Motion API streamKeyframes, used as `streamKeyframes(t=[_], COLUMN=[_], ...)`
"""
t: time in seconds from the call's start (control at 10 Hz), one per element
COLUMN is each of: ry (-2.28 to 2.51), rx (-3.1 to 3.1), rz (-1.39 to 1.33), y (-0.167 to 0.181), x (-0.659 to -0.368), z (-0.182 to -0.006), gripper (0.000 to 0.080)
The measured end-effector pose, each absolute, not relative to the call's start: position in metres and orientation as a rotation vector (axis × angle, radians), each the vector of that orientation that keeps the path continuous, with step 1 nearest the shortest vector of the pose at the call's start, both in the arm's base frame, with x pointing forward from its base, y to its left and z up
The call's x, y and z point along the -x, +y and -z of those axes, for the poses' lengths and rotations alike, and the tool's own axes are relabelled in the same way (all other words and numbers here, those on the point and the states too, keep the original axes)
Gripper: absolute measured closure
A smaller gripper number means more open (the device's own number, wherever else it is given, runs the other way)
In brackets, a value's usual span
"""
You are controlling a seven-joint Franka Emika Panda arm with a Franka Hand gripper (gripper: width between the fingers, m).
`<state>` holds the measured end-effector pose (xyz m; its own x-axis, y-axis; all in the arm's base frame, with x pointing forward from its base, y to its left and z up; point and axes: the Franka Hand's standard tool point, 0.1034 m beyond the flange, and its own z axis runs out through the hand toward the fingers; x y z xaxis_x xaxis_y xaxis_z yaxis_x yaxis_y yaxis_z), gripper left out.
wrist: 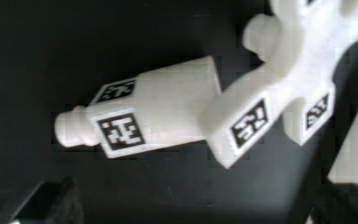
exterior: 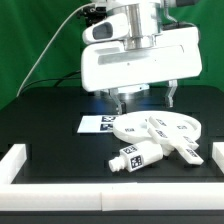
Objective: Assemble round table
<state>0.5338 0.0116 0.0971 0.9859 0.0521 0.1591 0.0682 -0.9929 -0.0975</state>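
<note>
The short cylinder post [exterior: 131, 158] lies on its side on the black table in front of the round disc [exterior: 185, 124]. The X-shaped cross base [exterior: 165, 137] lies partly on the disc, with one arm reaching toward the post. My gripper [exterior: 147, 98] hangs above the disc's far edge, open and empty. In the wrist view the post [wrist: 149, 107] and the cross base [wrist: 277, 88] fill the middle and look to be touching. An edge of a white border rail shows beside them. My dark fingertips [wrist: 30, 205] show only at the picture's corners, wide apart.
The marker board [exterior: 97, 123] lies flat on the exterior view's left of the disc. White border rails run along the left [exterior: 14, 160], the right [exterior: 215, 155] and the front [exterior: 150, 194] of the black table. A green wall stands behind the arm.
</note>
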Motion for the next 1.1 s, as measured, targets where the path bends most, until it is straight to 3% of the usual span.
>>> streamKeyframes(t=[0.3, 0.5, 0.6, 1.0, 1.1], ry=[0.442, 0.792, 0.903, 1.128, 1.138], rx=[2.946, 2.834, 2.781, 2.688, 2.689], rz=[0.166, 0.124, 0.115, 0.082, 0.072], y=[0.003, -0.008, -0.014, -0.009, -0.013], x=[-0.549, -0.561, -0.558, -0.558, -0.558], z=[-0.097, -0.08, -0.073, -0.072, -0.062], gripper=[0.015, 0.015, 0.015, 0.015, 0.015])
